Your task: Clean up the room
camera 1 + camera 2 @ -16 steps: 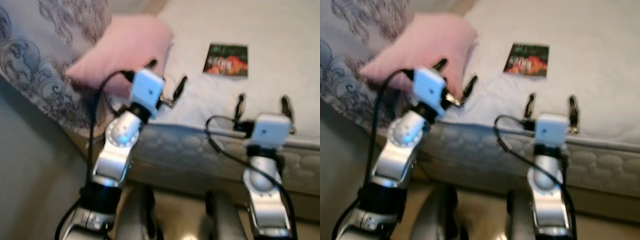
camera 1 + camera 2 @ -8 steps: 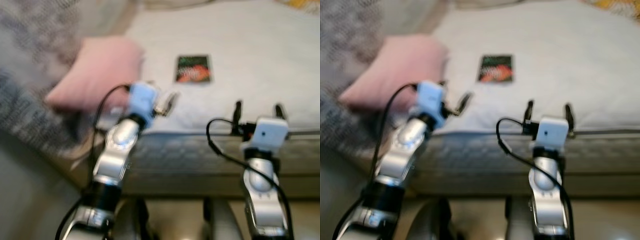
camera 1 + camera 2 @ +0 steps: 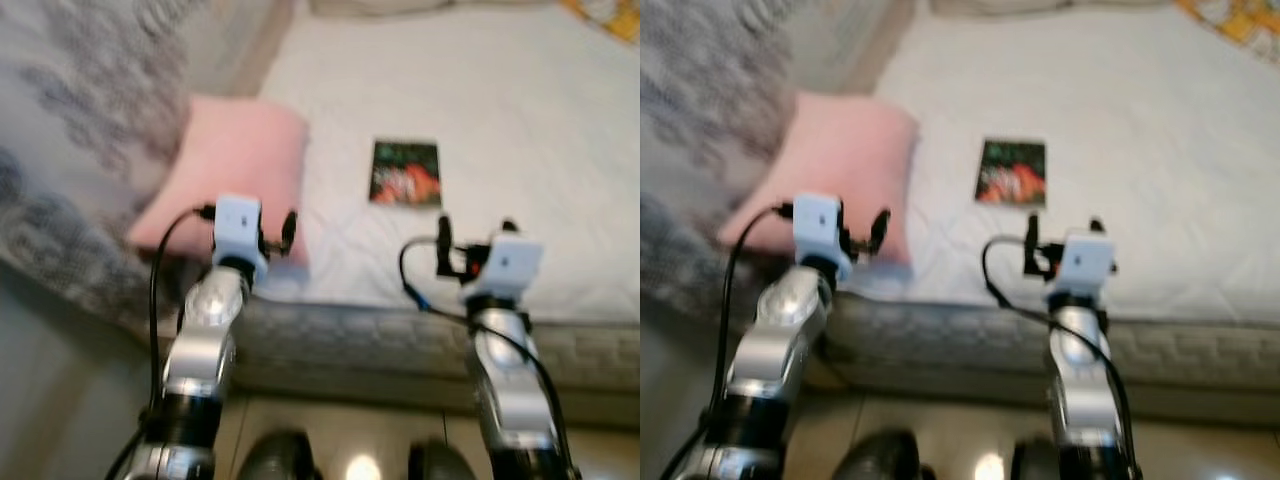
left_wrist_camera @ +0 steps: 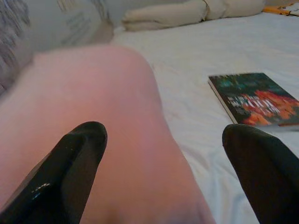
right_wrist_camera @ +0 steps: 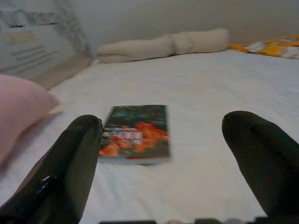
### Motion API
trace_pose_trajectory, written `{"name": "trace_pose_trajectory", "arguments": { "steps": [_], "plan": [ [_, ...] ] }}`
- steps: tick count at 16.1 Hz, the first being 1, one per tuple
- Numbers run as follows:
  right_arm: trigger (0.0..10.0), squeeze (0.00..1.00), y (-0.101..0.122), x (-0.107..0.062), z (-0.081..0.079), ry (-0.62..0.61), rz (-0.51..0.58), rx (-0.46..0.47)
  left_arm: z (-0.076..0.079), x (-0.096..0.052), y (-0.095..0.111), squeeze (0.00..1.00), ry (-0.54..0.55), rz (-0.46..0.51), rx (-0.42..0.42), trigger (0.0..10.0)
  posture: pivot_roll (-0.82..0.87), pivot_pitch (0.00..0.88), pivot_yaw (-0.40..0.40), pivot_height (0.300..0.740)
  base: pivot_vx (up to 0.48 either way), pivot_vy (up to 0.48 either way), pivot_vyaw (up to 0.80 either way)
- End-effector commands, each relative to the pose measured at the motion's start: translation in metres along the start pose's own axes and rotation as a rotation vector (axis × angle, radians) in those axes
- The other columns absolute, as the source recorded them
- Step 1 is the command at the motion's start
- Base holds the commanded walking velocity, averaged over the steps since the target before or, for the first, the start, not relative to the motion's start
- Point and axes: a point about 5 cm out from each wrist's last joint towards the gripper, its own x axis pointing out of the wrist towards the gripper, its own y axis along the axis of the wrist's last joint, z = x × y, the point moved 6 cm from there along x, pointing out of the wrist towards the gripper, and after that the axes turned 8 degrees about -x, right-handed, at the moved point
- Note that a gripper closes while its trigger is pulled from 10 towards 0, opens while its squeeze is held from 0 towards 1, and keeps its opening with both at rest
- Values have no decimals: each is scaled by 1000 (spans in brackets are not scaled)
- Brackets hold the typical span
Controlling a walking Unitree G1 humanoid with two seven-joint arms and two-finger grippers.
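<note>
Both grippers' jaws have stayed wide apart, empty: left gripper point(image 4: 163, 172) over soft pink pillow point(image 3: 235, 175), right gripper point(image 5: 163, 163) facing flat glossy book point(image 5: 134, 132) on quilted white bed point(image 3: 520, 110).

Two silver, rounded metal arms end in white boxy wrist blocks; a black cable loops beside each. The left gripper point(image 3: 272, 228) and right gripper point(image 3: 474, 232) carry long glossy black fingers.
</note>
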Motion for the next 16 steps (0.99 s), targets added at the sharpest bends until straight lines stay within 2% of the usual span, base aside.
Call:
{"name": "trace_pose_trajectory", "arguments": {
  "steps": [1,3,5,6,7,8,9,10,11,12,13,16],
  "plan": [
    [10000,122,0,3,-2,12,9,7,6,1,11,0,-22,41,44,10000,-86,0,85,740,0,0,0],
    [10000,129,1,6,-2,16,13,7,6,2,13,0,-21,48,42,10000,-82,0,79,740,0,0,0],
    [10000,137,1,8,-3,19,19,4,13,3,20,0,-41,83,86,10000,-80,0,74,740,0,0,0],
    [10000,137,3,8,1,1,32,-1,15,2,21,0,-45,85,63,10000,-80,0,74,740,0,0,0],
    [10000,157,8,7,9,-37,59,9,11,1,18,0,-11,70,-1,10000,-79,0,72,740,0,0,0],
    [10000,176,13,3,18,-69,87,11,-14,-2,7,0,113,31,-91,10000,-80,0,69,740,0,0,0],
    [10000,180,7,-8,22,-63,80,-11,-38,-11,-12,0,207,-22,-124,10000,-79,0,63,740,0,0,0],
    [10000,176,3,-12,23,-57,70,-21,-42,-13,-16,0,214,-31,-111,10000,-79,0,63,740,0,0,-425],
    [10000,180,-2,-16,26,-61,56,-25,-40,-15,-17,0,191,-29,-84,10000,-77,0,62,740,0,0,-438],
    [10000,184,-8,-23,28,-67,43,-33,-26,-17,-15,0,111,-16,-24,10000,-77,0,62,740,0,0,-438],
    [10000,184,-9,-24,29,-71,41,-33,-18,-17,-13,0,76,-13,-9,10000,-83,0,72,740,0,0,-431],
    [10000,173,-8,-21,29,-104,47,-25,19,-14,2,0,-91,44,31,10000,-103,0,84,740,451,0,-290]
  ]
}}
